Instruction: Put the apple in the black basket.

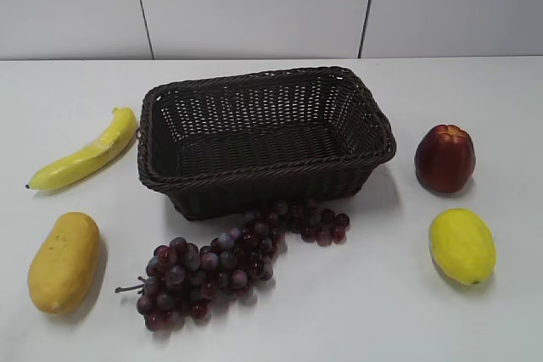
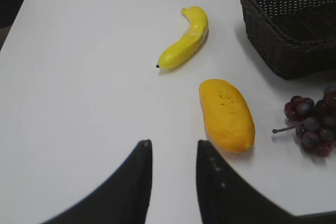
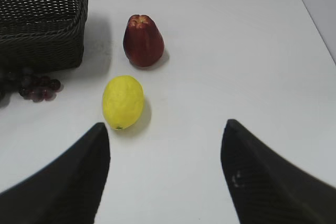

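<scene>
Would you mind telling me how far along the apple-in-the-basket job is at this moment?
Nothing looks done yet: the apple stands on the table right of the black basket, which is empty. Nothing is in hand: the right gripper is open, short of the lemon and apple, and the left gripper holds nothing. Still left: reach, grasp, lift and drop it in.

Left wrist view: black basket [image 2: 294,19] cut by the top and right edges; grape bunch [image 2: 312,121] cut at the right. Right wrist view: basket cropped at top and left, grapes at left. Both grippers' [image 2: 173,153] [image 3: 165,135] fingers run off the lower edge.
</scene>
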`<move>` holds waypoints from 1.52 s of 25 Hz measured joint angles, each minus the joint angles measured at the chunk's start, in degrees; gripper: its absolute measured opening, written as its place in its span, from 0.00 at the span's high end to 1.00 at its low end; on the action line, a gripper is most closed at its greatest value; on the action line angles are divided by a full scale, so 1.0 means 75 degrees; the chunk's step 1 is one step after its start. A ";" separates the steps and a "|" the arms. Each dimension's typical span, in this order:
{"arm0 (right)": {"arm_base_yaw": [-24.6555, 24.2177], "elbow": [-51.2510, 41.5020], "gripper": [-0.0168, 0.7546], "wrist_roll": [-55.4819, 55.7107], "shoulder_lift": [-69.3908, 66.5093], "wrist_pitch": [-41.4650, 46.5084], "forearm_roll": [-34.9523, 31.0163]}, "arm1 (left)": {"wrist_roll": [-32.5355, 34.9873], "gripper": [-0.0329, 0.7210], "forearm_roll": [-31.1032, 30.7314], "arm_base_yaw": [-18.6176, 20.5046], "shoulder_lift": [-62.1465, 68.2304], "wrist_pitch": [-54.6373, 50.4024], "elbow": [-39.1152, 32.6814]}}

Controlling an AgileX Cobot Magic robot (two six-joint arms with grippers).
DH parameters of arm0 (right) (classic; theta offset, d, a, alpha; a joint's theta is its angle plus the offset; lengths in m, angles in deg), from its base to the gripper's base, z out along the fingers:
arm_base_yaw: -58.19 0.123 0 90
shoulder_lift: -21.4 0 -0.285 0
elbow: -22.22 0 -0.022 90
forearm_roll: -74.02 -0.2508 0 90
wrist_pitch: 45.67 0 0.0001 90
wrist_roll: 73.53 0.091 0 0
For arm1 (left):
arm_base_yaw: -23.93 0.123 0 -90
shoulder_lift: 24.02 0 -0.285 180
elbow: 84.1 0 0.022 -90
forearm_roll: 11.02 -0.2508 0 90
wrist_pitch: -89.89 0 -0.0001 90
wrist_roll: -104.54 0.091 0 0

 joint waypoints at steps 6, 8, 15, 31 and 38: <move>0.0000 0.0000 0.33 0.0000 0.0000 0.0000 0.0000 | 0.0000 0.66 0.0000 0.0000 0.0000 0.0000 0.0000; 0.0000 0.0000 0.33 0.0000 0.0000 0.0000 -0.0007 | 0.0000 0.66 0.0000 0.0000 0.0000 0.0000 0.0000; 0.0000 0.0000 0.33 0.0000 0.0000 0.0000 -0.0007 | 0.0000 0.66 0.0000 0.0000 0.0000 0.0000 0.0000; 0.0000 0.0142 0.12 0.0000 0.0000 -0.0639 -0.0144 | 0.0000 0.66 0.0000 0.0000 0.0000 0.0000 0.0000; 0.0000 0.0194 0.11 0.0000 -0.1758 -0.2600 -0.0249 | 0.0000 0.66 0.0000 0.0000 0.0000 0.0000 0.0000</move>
